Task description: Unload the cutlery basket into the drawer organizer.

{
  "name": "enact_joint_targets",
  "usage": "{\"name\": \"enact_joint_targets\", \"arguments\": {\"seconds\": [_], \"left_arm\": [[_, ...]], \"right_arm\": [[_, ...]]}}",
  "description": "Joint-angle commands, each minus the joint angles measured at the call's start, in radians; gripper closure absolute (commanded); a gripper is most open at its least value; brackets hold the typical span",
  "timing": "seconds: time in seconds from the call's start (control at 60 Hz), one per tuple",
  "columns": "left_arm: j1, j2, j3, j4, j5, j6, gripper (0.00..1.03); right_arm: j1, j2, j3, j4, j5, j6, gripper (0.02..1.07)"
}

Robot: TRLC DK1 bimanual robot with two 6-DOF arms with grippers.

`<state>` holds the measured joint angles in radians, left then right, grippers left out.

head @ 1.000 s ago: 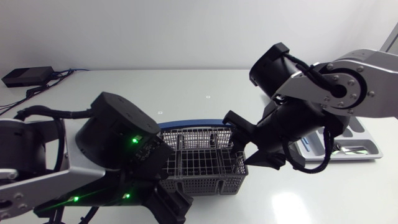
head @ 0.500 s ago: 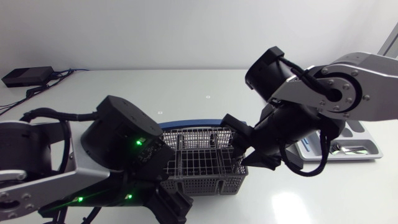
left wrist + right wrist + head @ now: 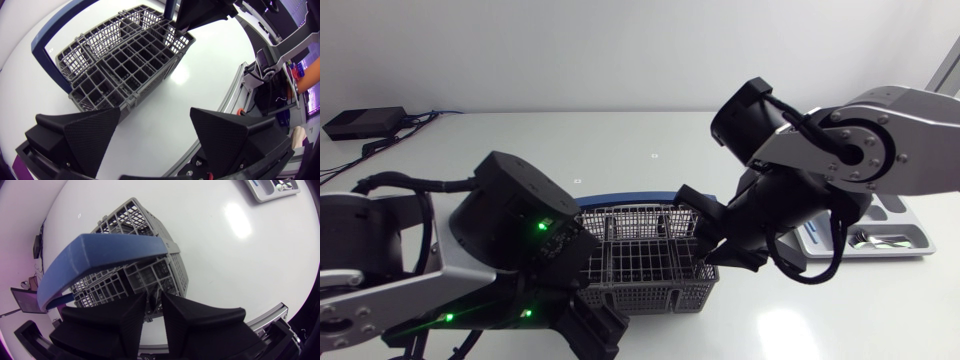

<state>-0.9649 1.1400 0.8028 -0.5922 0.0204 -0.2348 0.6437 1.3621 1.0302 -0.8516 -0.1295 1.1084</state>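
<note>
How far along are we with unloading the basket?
Done: some cutlery already lies in the drawer organizer. In hand: the right pincer is down at the right end of the cutlery basket; I cannot tell whether it holds anything. The left pincer is open and empty. Left: the basket's remaining contents are unclear.

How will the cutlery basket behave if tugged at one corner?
The cutlery basket is an open lattice, so probably light and stiff; it would likely slide on the glossy table. It sits low and wide, so tipping seems unlikely, though an upward pull at the corner by the right gripper might lift that end.
</note>
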Motion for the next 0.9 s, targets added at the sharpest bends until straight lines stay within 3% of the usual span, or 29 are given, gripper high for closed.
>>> {"name": "enact_joint_targets", "arguments": {"seconds": [0.0,0.6,0.883], "left_arm": [[0.008,0.015,-0.024,0.009,0.0,0.006,0.06],[0.011,0.018,-0.028,0.009,0.0,0.008,0.06],[0.011,0.018,-0.028,0.009,0.0,0.009,0.06]], "right_arm": [[0.014,0.02,0.008,0.002,0.007,0.036,0.83],[0.03,0.019,0.018,0.003,0.067,0.03,1.0],[0.045,-0.009,0.014,0.005,0.06,0.021,1.01]]}}
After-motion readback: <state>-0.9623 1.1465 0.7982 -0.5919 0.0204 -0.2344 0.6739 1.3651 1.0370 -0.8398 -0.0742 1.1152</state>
